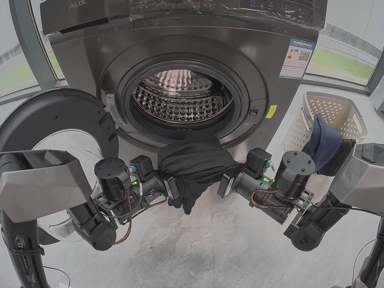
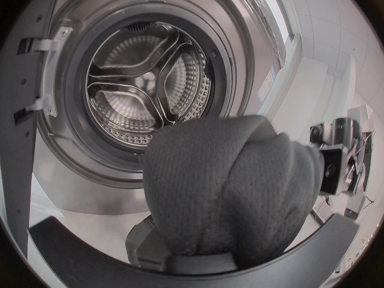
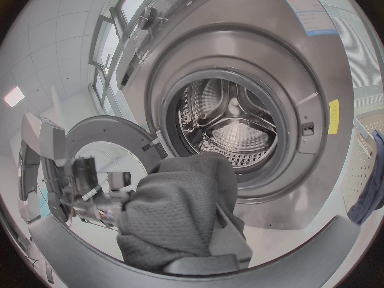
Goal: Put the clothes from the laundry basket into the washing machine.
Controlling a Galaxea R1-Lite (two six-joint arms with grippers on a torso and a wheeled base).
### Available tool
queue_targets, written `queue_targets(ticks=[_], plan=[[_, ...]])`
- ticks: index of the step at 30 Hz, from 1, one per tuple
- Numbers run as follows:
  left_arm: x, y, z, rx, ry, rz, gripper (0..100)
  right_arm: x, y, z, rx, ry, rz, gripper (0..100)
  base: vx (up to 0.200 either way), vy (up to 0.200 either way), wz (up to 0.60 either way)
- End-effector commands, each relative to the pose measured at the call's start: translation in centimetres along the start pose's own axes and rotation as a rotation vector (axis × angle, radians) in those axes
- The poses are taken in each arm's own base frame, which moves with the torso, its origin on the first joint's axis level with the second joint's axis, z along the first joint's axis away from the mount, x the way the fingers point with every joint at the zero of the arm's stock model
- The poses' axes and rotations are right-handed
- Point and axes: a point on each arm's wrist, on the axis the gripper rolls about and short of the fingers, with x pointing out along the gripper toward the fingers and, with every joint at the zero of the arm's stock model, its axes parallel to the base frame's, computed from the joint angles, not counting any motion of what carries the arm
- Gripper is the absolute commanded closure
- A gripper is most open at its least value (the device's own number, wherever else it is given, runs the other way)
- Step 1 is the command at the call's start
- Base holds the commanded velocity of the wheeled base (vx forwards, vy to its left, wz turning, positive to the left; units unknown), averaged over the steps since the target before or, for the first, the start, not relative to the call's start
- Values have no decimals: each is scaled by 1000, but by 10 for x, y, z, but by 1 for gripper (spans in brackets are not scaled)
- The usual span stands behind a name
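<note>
The black garment [image 1: 196, 161] is held up as a bunched wad just in front of the washing machine [image 1: 180, 49], right below its round opening, squeezed between the left end effector [image 1: 175, 187] and the right end effector [image 1: 224, 183]. Both tips are buried in cloth, and both are clenched on it, tbh. It looks like a light, floppy mesh knit with no stiffness at all. It would probably be best taken by a thick fold in the middle, since a tail hanging under the wad could snag on the opening's rim. That tail is seen from the head view, along with the laundry basket [image 1: 340, 113] to the machine's right, a blue garment [image 1: 324, 139] draped over its edge, and the door [image 1: 60, 117] swung open to the machine's left. The drum [image 2: 148, 81] and its ribs are shown far better from the wrist views, plus the knit texture up close.
</note>
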Motion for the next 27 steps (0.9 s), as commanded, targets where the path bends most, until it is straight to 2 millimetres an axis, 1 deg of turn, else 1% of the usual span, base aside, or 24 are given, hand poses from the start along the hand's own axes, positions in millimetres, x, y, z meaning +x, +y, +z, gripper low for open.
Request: queue_targets(ticks=[1,3,4,6,8,9,12,15,16,18,19,20,22,24,27], plan=[[-16,-9,24,-13,-49,-13,100,5,-1,-18,1,43,-3,100,0,0,0],[-18,-10,27,-13,-53,-14,100,7,1,-19,1,43,4,100,0,0,0],[-23,-12,29,-15,-55,-13,100,10,8,-21,9,39,22,100,0,0,0],[-25,-12,32,-15,-61,-13,100,11,10,-21,11,36,24,100,0,0,0],[-29,-14,36,-15,-69,-17,100,8,11,-23,10,37,25,100,0,0,0],[-30,-15,38,-15,-74,-18,100,6,12,-24,10,43,27,0,0,0,0],[-34,-17,43,-23,-87,-22,100,2,12,-21,14,47,31,0,0,0,0],[-44,-20,50,-36,-94,-23,100,-17,11,-14,6,67,32,0,0,0,0],[-44,-20,50,-36,-94,-23,100,-17,11,-14,6,67,32,0,0,0,0],[-58,-24,51,-38,-82,-23,100,-52,12,-15,-9,150,95,0,0,0,0],[-60,-24,51,-38,-81,-23,100,-58,13,-16,-15,167,112,0,0,0,0],[-69,-26,50,-40,-64,-28,100,-78,15,-17,-38,204,180,0,0,0,0],[-77,-29,48,-43,-45,-32,100,-96,15,-21,-44,245,226,0,0,0,0],[-78,-29,44,-42,-28,-32,100,-103,14,-24,-40,272,245,0,0,0,0],[-78,-29,46,-36,-39,-22,100,-106,14,-23,-29,278,253,0,0,0,0]])
